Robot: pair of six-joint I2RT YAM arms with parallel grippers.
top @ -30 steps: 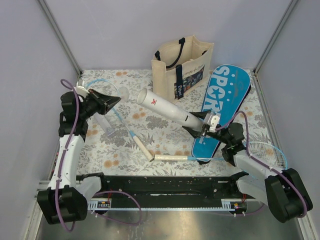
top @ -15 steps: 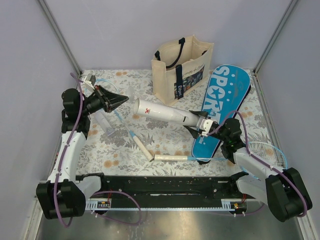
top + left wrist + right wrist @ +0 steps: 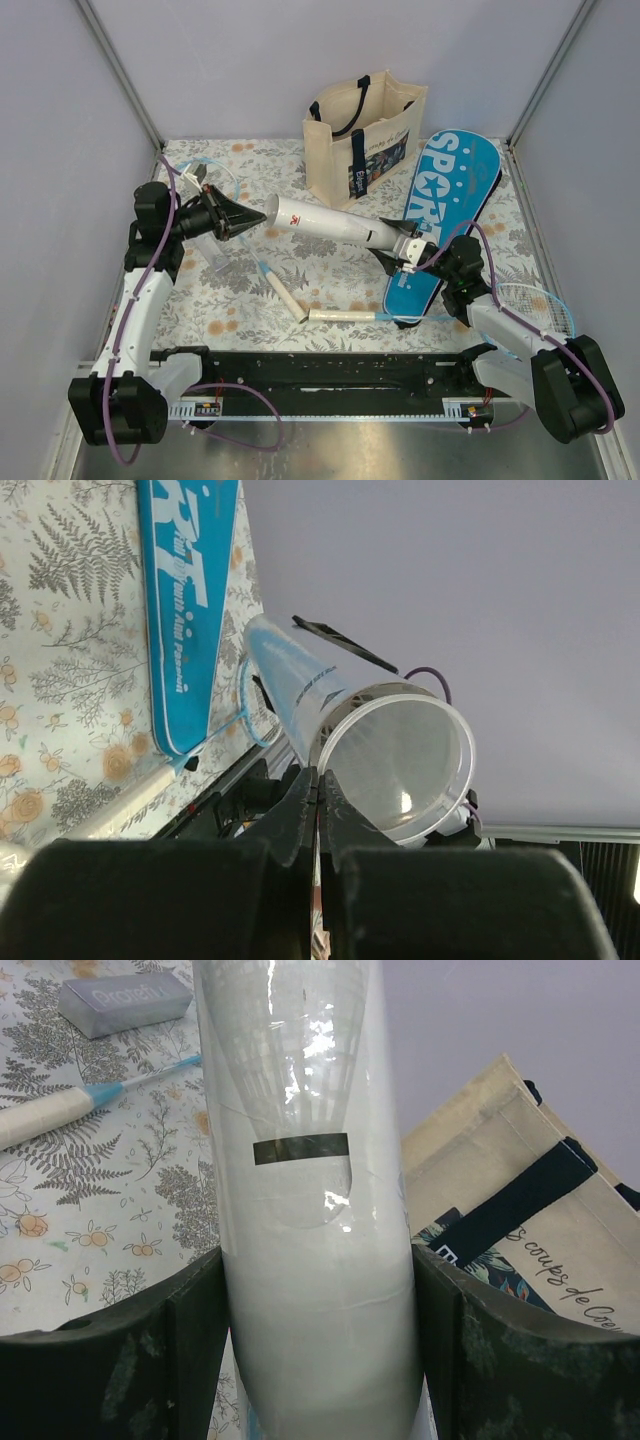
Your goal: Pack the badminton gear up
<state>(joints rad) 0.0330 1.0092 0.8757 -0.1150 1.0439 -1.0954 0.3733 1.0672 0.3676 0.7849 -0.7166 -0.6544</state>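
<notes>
Right tool [image 3: 402, 250]: fingers spread wide around the capped end of the long white tube [image 3: 335, 225], one pad on each flank, clamping it. The tube is off the flower-printed surface [image 3: 330, 285] and nearly level. Its open rim points to the left arm.

Left tool [image 3: 257, 221]: fingers pressed together, holding a shuttlecock by its skirt edge. Its tip is just beside the tube's open rim, at the mouth's left edge, about mid-height, in the left wrist view.

Blue racket-shaped case lettered "SPORT" [image 3: 447, 210]: flat along the right side, narrow end just beside the right tool.

First thin light-blue racket [image 3: 285, 293]: head in the back left corner under the left arm, white handle out at mid-surface.

Second thin light-blue racket [image 3: 345, 315]: white handle near the front edge, head by the right edge beneath the right arm.

Cream tote bag with navy straps [image 3: 365, 135]: upright at the back edge, near the case.

Open room: bare cloth under the tube, and between tote and left arm.
</notes>
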